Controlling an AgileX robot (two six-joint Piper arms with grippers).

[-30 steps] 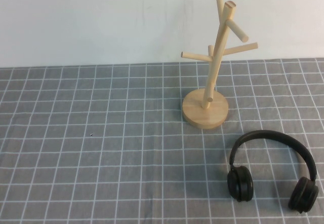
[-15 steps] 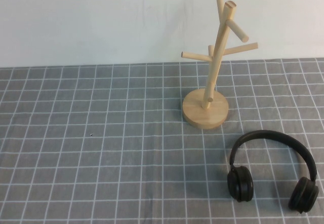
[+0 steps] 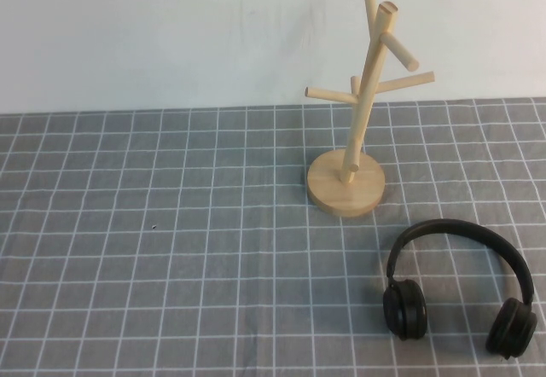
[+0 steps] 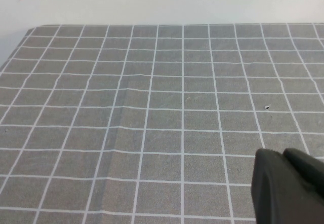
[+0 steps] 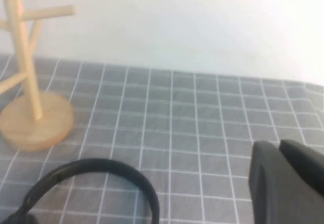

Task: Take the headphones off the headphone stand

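Black over-ear headphones (image 3: 461, 287) lie flat on the grey checked bench (image 3: 171, 249) at the lower right of the high view, apart from the wooden headphone stand (image 3: 358, 113) standing upright above them near the white wall (image 3: 171, 36). The left gripper (image 4: 288, 186) and right gripper (image 5: 286, 183) show only in their wrist views; their fingers are closed.

The high view looks down from the robot's side toward the back wall. The left wrist view skims low over the checked cloth (image 4: 152, 107). The right wrist view, also low, shares the headphone stand (image 5: 30, 82) and headphones (image 5: 101, 176) with the high view.
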